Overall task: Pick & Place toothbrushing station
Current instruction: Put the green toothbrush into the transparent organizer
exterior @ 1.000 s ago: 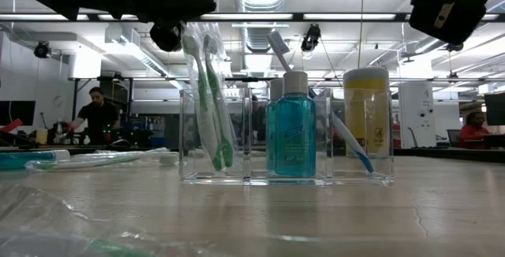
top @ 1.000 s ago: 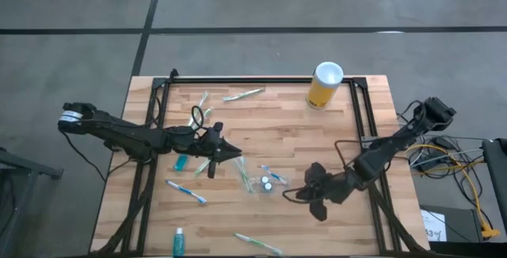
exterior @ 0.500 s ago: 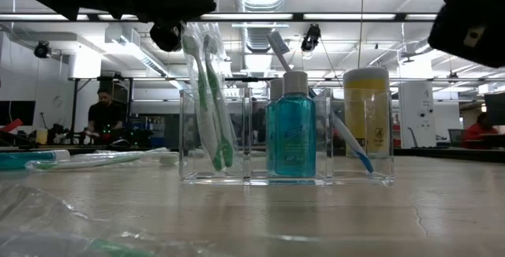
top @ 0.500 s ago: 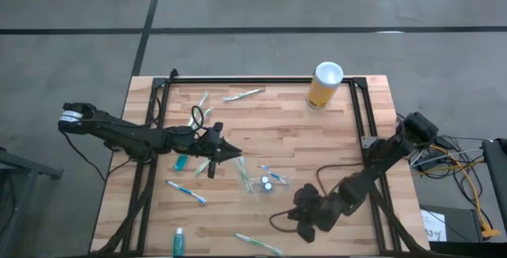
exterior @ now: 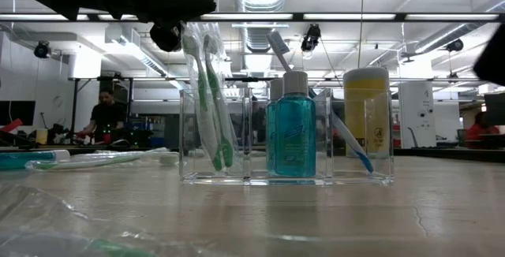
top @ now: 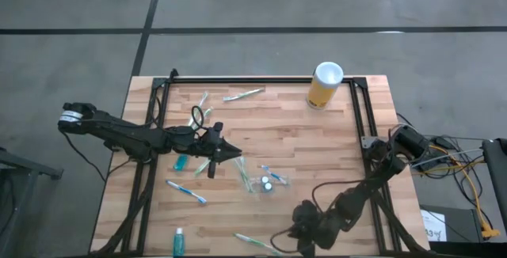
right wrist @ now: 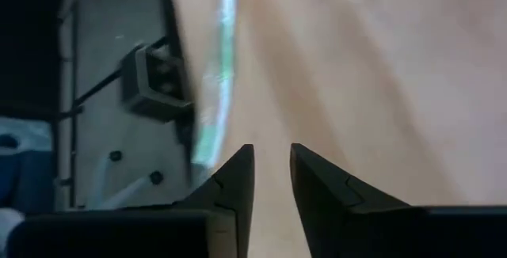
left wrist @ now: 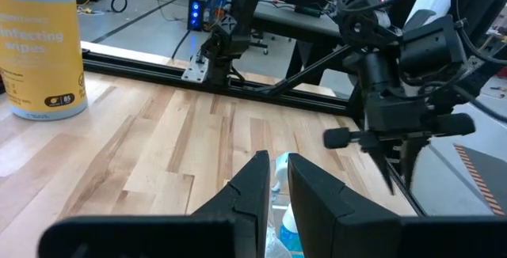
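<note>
The clear holder (top: 265, 182) stands on the table's middle. In the low view (exterior: 284, 135) it holds two white-green toothbrushes (exterior: 209, 107), two teal white-capped bottles (exterior: 290, 135) and a white-blue toothbrush (exterior: 347, 143), all resting on its floor. My left gripper (top: 236, 156) hovers just left of the holder, fingers almost together and nothing seen between them (left wrist: 277, 171). My right gripper (top: 295, 231) is near the table's near edge, slightly open and empty (right wrist: 272, 159), beside a loose white-green toothbrush (top: 258, 244) that also shows in the right wrist view (right wrist: 222, 76).
A yellow cylinder with a white top (top: 324, 84) stands at the far right. Loose toothbrushes (top: 242, 94) (top: 187, 191) and teal tubes (top: 181, 162) (top: 179, 241) lie on the wood. A black cable loop (top: 196, 115) is attached to my left arm. A black frame (top: 360, 115) runs along the table's edges.
My right gripper has moved toward the table's near edge and somewhat left, away from the holder and toward the loose white-green toothbrush, and has left the low view. The holder and its contents have stayed in place.
</note>
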You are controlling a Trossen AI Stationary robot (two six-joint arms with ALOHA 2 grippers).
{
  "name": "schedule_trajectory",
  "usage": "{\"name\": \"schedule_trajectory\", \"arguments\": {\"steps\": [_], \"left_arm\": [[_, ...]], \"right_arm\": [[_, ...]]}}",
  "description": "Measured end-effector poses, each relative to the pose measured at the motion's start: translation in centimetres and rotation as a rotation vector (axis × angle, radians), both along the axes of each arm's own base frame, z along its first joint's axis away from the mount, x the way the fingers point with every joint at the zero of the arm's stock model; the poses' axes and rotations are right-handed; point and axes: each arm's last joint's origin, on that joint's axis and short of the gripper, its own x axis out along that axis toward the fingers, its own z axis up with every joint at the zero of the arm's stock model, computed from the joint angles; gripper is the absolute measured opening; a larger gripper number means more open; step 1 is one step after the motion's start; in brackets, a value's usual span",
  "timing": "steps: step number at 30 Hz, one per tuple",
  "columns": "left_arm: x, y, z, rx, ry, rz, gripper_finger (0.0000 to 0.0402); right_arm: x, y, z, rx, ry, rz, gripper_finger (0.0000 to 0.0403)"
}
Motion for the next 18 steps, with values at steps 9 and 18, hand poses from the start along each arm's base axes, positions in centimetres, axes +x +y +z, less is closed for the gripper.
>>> {"name": "schedule_trajectory", "arguments": {"steps": [9,18], "left_arm": [[0.0,0.0,0.0,0.0,0.0,0.0,0.0053],[0.0,0.0,0.0,0.0,0.0,0.0,0.0053]], "right_arm": [[-0.5,2.5,-0.8,0.064,-0.095,0.08,0.0108],[0.2,3.3,-2.6,0.09,-0.139,0.099,0.0124]]}}
